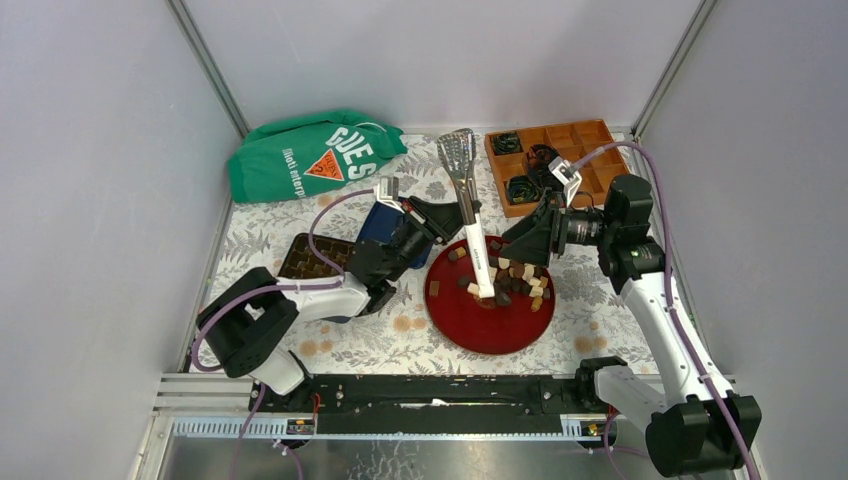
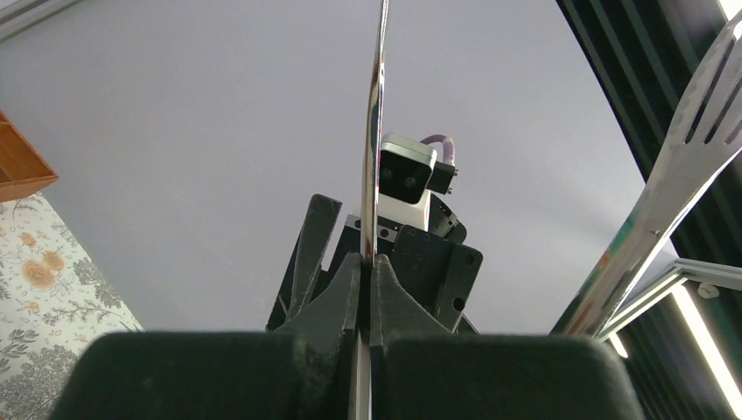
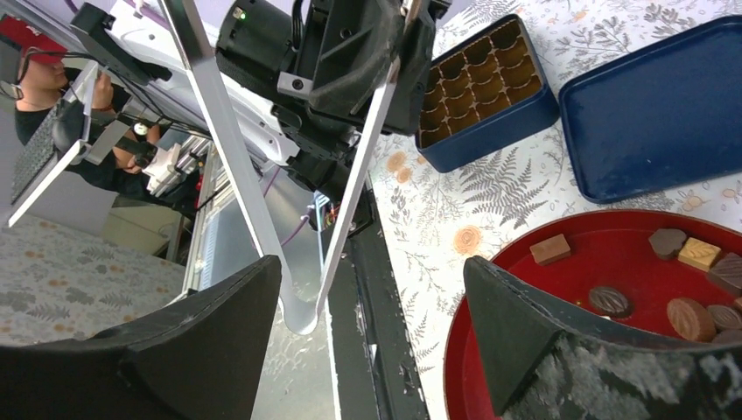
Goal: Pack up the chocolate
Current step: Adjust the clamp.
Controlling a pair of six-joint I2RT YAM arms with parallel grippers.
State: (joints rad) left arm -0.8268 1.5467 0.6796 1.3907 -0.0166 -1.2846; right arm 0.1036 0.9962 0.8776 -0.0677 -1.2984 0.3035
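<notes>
— The left gripper (image 2: 367,289) is clenched on one leg of the tongs (image 1: 470,215). The right gripper (image 3: 372,262) stands released either side of their bend.
— And the chocolate (image 1: 520,280)?
— On the red plate (image 1: 480,335), mid-tabletop toward the near edge. Held by one leg, the tongs may twist and knock pieces off.

The left gripper (image 2: 366,271) pinches one thin arm of the tongs (image 2: 374,131), seen edge-on up the middle, with their slotted second arm (image 2: 691,166) rising at right, a white camera (image 2: 404,171) beyond and floral cloth (image 2: 44,289) lower left
</notes>
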